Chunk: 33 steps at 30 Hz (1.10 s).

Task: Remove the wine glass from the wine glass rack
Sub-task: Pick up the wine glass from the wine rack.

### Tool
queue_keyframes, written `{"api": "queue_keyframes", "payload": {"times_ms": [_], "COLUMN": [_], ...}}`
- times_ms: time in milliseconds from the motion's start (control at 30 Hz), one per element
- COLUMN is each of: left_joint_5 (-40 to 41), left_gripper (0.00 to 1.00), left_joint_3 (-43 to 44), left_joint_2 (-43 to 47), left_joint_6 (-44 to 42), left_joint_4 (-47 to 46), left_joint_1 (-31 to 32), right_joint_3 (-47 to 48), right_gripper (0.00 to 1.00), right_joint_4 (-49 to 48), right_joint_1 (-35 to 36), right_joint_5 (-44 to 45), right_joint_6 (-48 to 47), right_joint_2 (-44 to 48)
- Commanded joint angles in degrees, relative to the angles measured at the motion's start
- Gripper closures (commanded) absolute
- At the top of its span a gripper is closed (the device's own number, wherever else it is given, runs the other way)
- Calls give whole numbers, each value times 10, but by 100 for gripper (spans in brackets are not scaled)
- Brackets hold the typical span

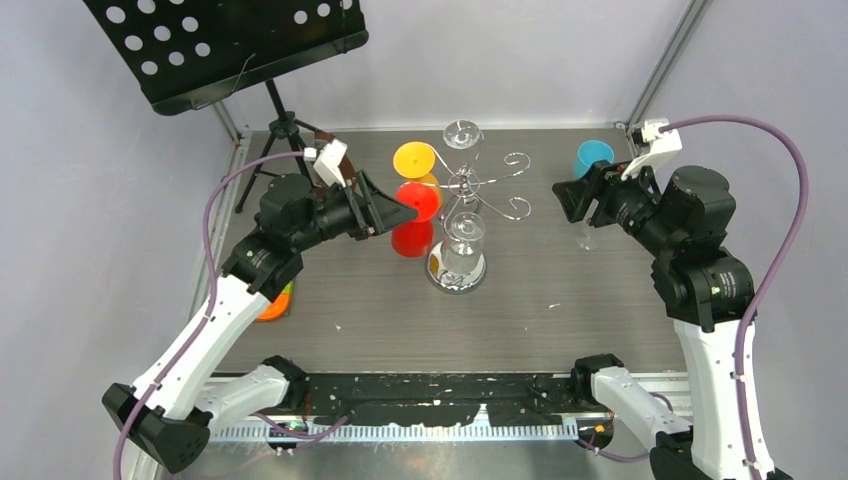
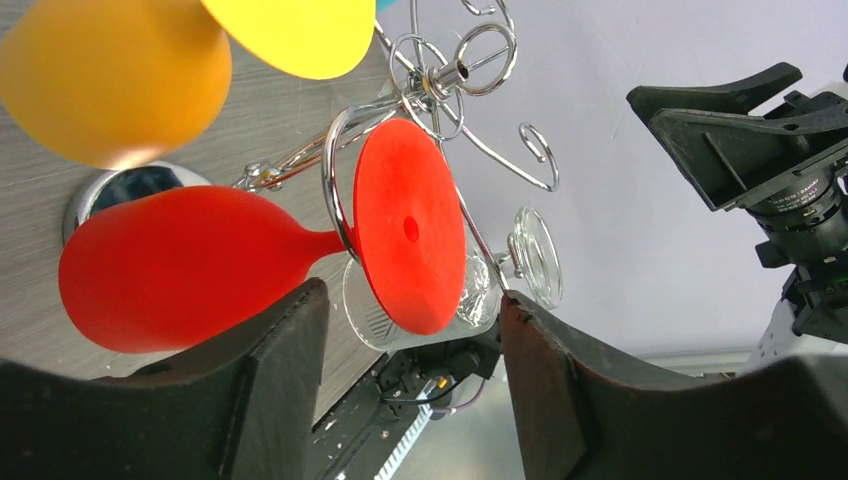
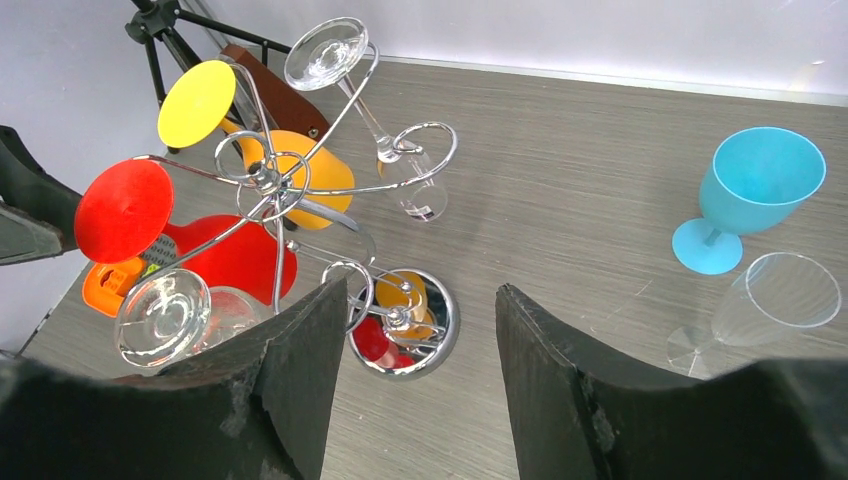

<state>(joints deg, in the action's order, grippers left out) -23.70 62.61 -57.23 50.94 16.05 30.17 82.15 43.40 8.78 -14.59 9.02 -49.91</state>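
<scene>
Black perforated music stand (image 1: 220,45) on its tripod (image 1: 283,128) at the worktop's (image 1: 560,290) far-left corner, blue goblet (image 3: 762,182) upright far right.

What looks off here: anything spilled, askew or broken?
Nothing spilled or broken. The red wine glass, the yellow wine glass and two clear wine glasses hang foot-up on the wine glass rack. A flat orange object lies at the table's left edge, partly under the left arm.
</scene>
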Motion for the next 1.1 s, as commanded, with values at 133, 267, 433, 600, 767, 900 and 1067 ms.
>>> {"api": "queue_keyframes", "payload": {"times_ms": [133,267,433,600,767,900,1067], "left_joint_5": [-32,-39,-44,-50,-55,-58,-63], "left_gripper": [52,64,75,87,99,100,100], "left_joint_3": [26,27,28,28,29,32,39], "left_joint_2": [-19,-23,-20,-17,-11,-8,-5], "left_joint_6": [18,21,21,21,22,23,24], "left_joint_4": [-59,-65,-66,-66,-66,-63,-56], "left_joint_1": [-10,-10,-11,-12,-13,-14,-16], "right_joint_3": [-11,-11,-10,-10,-10,-9,-9], "right_gripper": [37,37,37,37,37,37,37], "right_joint_4": [-26,-26,-27,-27,-27,-26,-26], "right_joint_1": [9,10,10,10,10,10,10], "right_joint_5": [31,31,29,28,28,27,26], "right_joint_6": [-18,-17,-16,-15,-15,-15,-12], "right_joint_2": [20,20,21,22,24,25,25]}}
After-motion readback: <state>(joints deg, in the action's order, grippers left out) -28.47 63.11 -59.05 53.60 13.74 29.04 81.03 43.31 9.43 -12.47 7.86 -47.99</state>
